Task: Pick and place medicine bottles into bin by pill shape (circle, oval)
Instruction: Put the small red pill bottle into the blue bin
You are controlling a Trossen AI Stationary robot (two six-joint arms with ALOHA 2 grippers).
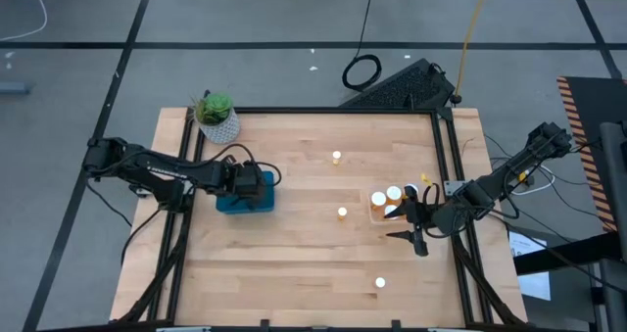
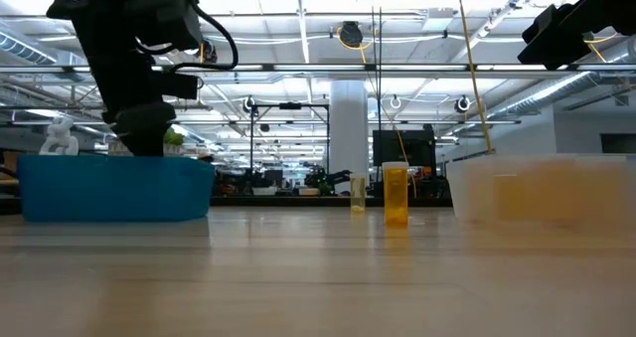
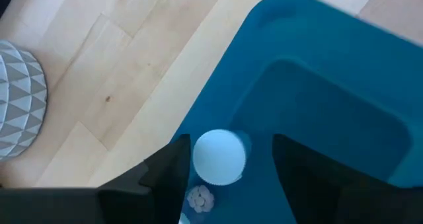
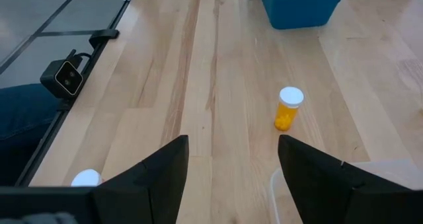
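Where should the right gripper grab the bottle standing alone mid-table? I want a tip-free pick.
Probably the amber body just under the white cap of the bottle, coming straight down. It stands upright with bare wood all around, so the right gripper, fingers open, can straddle it.

A large open industrial lab or workshop hall is shown. Beyond the wooden table (image 1: 294,224), exposed ceiling trusses (image 2: 328,69), rows of strip lights and a white column (image 2: 350,128) are seen, and cables (image 1: 364,68) are laid across the grey floor.
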